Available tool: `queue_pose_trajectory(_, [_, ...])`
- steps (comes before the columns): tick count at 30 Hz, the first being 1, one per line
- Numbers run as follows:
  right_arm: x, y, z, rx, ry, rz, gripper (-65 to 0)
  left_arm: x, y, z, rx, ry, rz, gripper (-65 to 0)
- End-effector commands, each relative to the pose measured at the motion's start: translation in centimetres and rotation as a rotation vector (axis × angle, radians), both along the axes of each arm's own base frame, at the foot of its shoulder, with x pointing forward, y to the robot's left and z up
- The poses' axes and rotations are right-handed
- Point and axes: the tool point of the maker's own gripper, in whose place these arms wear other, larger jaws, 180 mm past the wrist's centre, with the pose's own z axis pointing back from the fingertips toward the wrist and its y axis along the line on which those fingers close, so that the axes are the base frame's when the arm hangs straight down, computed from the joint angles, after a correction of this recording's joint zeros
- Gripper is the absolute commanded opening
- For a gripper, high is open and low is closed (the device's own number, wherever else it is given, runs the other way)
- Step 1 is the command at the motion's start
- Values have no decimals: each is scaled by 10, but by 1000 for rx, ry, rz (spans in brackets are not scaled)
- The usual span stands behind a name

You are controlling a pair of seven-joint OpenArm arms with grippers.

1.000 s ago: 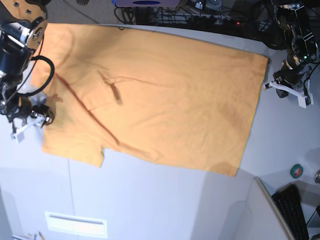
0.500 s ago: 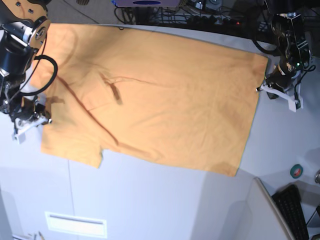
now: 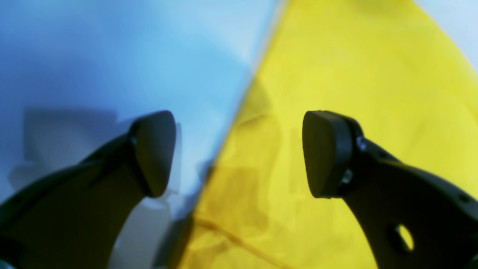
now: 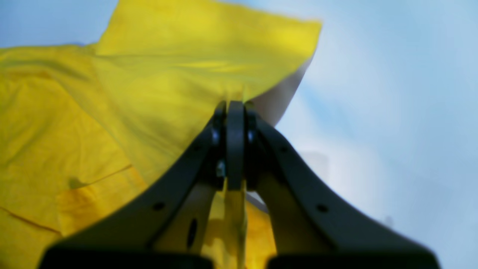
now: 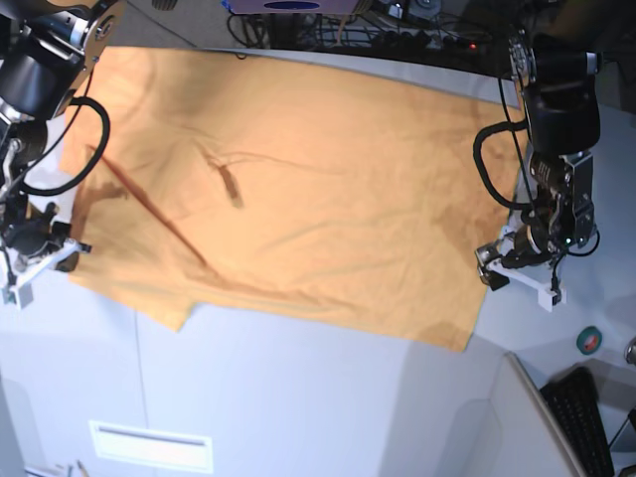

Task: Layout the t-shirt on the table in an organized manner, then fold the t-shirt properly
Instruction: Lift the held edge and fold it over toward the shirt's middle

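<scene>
The orange-yellow t-shirt [image 5: 318, 199] lies spread across the white-grey table [image 5: 298, 397], with a dark crease running through its left part. My right gripper [image 5: 40, 253] sits at the shirt's left sleeve edge. In the right wrist view this gripper [image 4: 235, 145] is shut on a pinch of t-shirt [image 4: 112, 112] fabric. My left gripper [image 5: 517, 268] is at the shirt's right hem near the front corner. In the left wrist view it [image 3: 239, 153] is open, its fingers [image 3: 155, 153] straddling the edge of the t-shirt [image 3: 354, 93] above the table [image 3: 112, 56].
A green tape roll [image 5: 589, 340] and a black keyboard [image 5: 586, 417] lie at the front right beside a raised panel edge. Cables [image 5: 397, 30] crowd the far side. A white slot plate [image 5: 149, 445] sits near the front left.
The left gripper slid forward along the right hem and opened. The right gripper shut on the sleeve edge and lifted it slightly, changing the sleeve's outline.
</scene>
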Motion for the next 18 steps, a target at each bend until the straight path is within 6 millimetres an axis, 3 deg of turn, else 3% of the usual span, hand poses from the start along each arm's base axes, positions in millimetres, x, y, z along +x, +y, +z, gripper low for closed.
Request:
queue_pose_trajectory(1, [10, -7, 16, -17, -52, 0, -650, 16, 1, 12, -1, -36, -5, -179])
queue_pose_trajectory(6, [8, -8, 14, -19, -47, 0, -650, 34, -11, 10, 16, -41, -46, -240])
queue_pose_trajectory(11, [8, -8, 14, -19, -47, 1, -650, 29, -21, -5, 24, -5, -76, -273])
queue_pose_trajectory(14, [8, -8, 14, -19, -47, 1, -650, 28, -20, -6, 22, -4, -73, -426])
queue_pose_trajectory(16, [8, -8, 14, -19, -47, 1, -650, 33, -19, 1, 30, -25, -78, -599])
queue_pose_trajectory(17, [8, -8, 14, -19, -47, 1, -650, 34, -20, 3, 32, -30, -85, -650])
queue_pose_trajectory(18, [8, -8, 14, -19, -47, 1, -650, 35, -21, 7, 36, -44, -89, -650])
